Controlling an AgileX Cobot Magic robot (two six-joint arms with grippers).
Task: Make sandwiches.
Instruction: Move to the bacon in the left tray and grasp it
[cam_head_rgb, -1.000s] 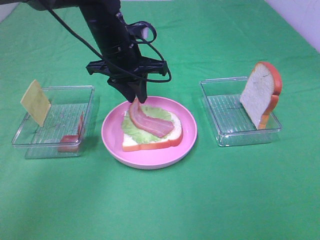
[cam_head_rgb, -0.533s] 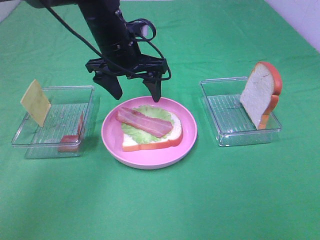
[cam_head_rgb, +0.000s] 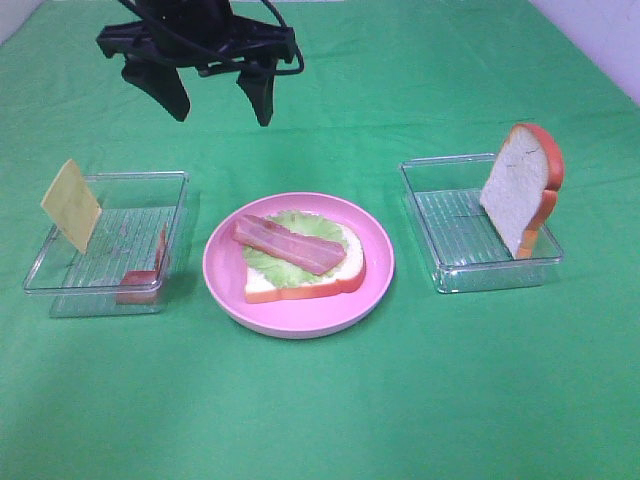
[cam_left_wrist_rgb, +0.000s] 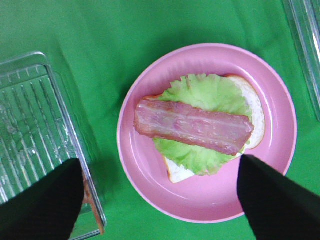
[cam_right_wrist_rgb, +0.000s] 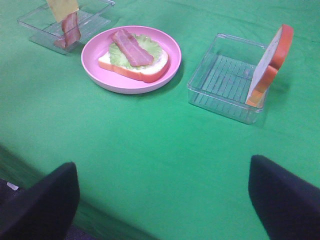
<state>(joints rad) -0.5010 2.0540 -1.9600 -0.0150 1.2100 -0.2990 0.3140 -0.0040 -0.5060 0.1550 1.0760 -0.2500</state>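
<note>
We find the left gripper (cam_head_rgb: 222, 115) hanging empty, jaws apart, the nearer arm to the cheese square (cam_head_rgb: 70, 205) leaning on edge in the tray (cam_head_rgb: 140, 176) left of the plate (cam_head_rgb: 215, 272).

You see a white toy bread slice with orange-brown crust (cam_head_rgb: 266, 285) lying flat on the pink round plate (cam_head_rgb: 222, 272). Pale green lettuce (cam_head_rgb: 262, 263) covers it, with a reddish bacon strip (cam_head_rgb: 288, 244) on top. A second bread slice (cam_head_rgb: 512, 195) stands upright, well apart.

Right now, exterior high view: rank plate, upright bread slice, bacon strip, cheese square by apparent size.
1. pink plate
2. upright bread slice
3. bacon strip and cheese square look about equal; not ranking them.
</note>
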